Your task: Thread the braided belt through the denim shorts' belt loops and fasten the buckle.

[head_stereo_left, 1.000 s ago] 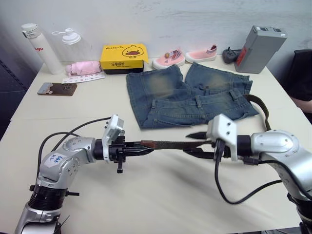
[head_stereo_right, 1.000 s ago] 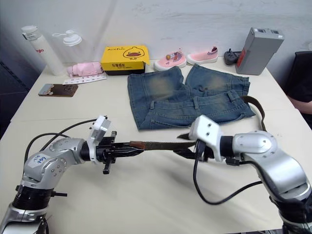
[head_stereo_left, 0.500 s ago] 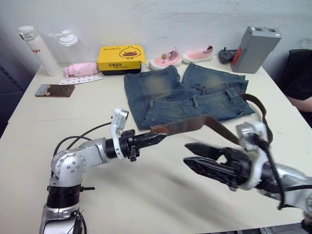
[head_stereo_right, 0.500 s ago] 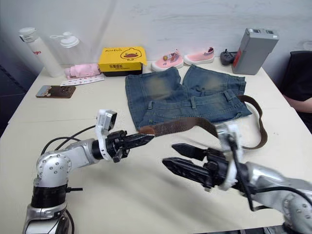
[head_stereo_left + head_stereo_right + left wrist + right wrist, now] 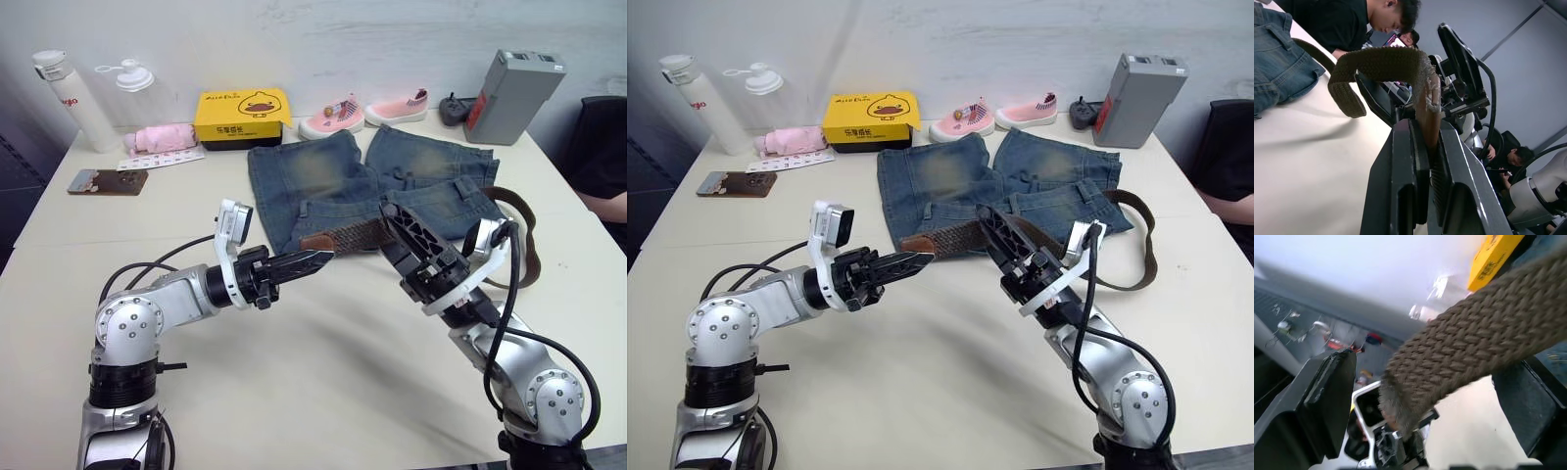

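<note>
The braided belt [image 5: 355, 236] is a narrow dark brown woven strap whose weave reads as a coarse herringbone in the right wrist view, with a smooth tan-brown leather tip [image 5: 315, 241] at its left end. It runs from that tip rightward across the near edge of the denim shorts [image 5: 372, 186], then loops round past the shorts' right side, where a darker stretch [image 5: 517, 220] curves over the table [image 5: 323, 382] and back toward the waistband. The shorts lie flat at the far middle of the table, blue with a faded yellowish patch on each leg, the waistband toward the near side.

The left gripper [image 5: 312, 261] points right, its two black fingers pressed together on the leather tip; the left wrist view shows the strap rising from between the closed fingers [image 5: 1410, 166] and arching over. The right gripper [image 5: 1004, 240] points to the far left, reaching up under the middle of the strap; in the right wrist view its fingers [image 5: 1322, 401] stand wide apart, with the strap crossing in front of the gap and neither finger seen touching it.

The buckle cannot be made out, the belt's far end being hidden at the shorts' waistband. The belt loops are small but can be picked out along the waistband. Whether the strap passes through any loop cannot be told.

Along the far edge stand a yellow box [image 5: 244, 106], pink shoes [image 5: 369, 112] and a grey case [image 5: 513, 96].
</note>
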Controlling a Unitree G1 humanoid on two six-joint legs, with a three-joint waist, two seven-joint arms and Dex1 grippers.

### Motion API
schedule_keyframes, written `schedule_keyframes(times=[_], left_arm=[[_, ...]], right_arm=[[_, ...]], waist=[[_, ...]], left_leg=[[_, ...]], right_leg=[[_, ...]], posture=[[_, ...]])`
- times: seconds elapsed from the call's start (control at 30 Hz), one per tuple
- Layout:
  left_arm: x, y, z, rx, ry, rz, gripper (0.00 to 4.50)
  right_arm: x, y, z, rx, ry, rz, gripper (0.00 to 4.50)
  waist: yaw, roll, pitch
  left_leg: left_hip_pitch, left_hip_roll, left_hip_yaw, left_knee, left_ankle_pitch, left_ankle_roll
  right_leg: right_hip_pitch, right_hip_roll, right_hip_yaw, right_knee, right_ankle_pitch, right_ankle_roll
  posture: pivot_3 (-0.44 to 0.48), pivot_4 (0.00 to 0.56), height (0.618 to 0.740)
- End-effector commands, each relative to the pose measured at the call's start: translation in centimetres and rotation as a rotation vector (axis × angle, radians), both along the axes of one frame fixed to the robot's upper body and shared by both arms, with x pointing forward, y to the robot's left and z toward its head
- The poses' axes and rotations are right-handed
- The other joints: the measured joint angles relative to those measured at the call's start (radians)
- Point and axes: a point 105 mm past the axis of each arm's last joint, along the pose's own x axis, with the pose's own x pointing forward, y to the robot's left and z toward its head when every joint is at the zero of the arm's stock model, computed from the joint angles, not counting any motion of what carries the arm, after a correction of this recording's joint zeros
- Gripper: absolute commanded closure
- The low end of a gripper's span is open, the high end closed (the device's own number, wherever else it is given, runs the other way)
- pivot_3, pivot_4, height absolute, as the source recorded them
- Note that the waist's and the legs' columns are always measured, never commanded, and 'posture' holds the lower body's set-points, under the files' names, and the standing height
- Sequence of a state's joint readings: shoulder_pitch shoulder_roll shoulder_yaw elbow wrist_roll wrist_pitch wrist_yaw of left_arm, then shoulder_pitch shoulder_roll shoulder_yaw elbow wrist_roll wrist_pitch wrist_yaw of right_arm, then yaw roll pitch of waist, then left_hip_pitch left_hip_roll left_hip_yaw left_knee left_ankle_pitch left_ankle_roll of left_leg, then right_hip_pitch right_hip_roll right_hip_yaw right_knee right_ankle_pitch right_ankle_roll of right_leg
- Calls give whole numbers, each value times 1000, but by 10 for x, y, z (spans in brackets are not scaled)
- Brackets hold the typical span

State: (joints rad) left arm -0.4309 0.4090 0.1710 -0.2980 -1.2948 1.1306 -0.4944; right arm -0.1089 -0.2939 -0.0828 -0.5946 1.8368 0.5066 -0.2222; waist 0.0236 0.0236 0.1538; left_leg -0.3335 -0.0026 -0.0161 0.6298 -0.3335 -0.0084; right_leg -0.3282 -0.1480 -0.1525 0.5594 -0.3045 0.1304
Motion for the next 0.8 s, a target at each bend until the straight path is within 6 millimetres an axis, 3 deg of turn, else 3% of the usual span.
schedule_keyframes(times=[0.03, 0.07, 0.2, 0.23, 0.43, 0.53, 0.8], left_arm=[[-2, 2, 12, -34, -43, 1, 4500], [-1, 2, 12, -33, -42, 3, 4500], [-1, 3, 11, -32, -40, 4, 4500], [0, 3, 11, -33, -37, 9, 4500], [0, 5, 8, -21, -33, 13, 4500], [-1, 4, 5, -10, -32, 9, 4500], [4, -5, 1, 53, -93, 7, 1111]], right_arm=[[-8, 3, 9, 17, -35, 7, 44], [-8, 3, 8, 14, -32, 7, 44], [-7, 1, 6, 17, -28, -1, 1065], [-7, 0, 6, 18, -27, -5, 1709], [-5, -7, 10, 58, -37, -33, 4478], [-4, -9, 13, 69, -55, -39, 4478], [4, -31, 21, 135, -75, -136, 4500]], waist=[[0, 0, 0], [0, 1, 0], [0, 1, -1], [0, 1, -1], [0, 1, -1], [0, 1, -1], [0, 1, -1]], left_leg=[[0, 0, 0, 0, 0, 0], [0, 0, 0, 0, 0, 0], [0, 0, 0, -1, 0, 0], [0, 0, 0, -1, 0, 0], [0, 0, 0, -1, 0, 0], [0, 0, 0, -1, 0, 0], [0, 0, 0, -1, 0, 0]], right_leg=[[0, 0, 0, 0, 0, 0], [0, 0, 0, 0, 0, 0], [-1, 0, 1, 1, 0, 0], [-2, 0, 2, 1, 0, 0], [-2, 0, 3, 1, 0, 0], [-3, 0, 3, 1, 0, 0], [-4, 0, 4, 1, 0, 0]], posture=[[0, 150, 706], [0, 150, 706], [0, 150, 706], [0, 150, 706], [0, 150, 706], [0, 150, 706], [0, 150, 706]])
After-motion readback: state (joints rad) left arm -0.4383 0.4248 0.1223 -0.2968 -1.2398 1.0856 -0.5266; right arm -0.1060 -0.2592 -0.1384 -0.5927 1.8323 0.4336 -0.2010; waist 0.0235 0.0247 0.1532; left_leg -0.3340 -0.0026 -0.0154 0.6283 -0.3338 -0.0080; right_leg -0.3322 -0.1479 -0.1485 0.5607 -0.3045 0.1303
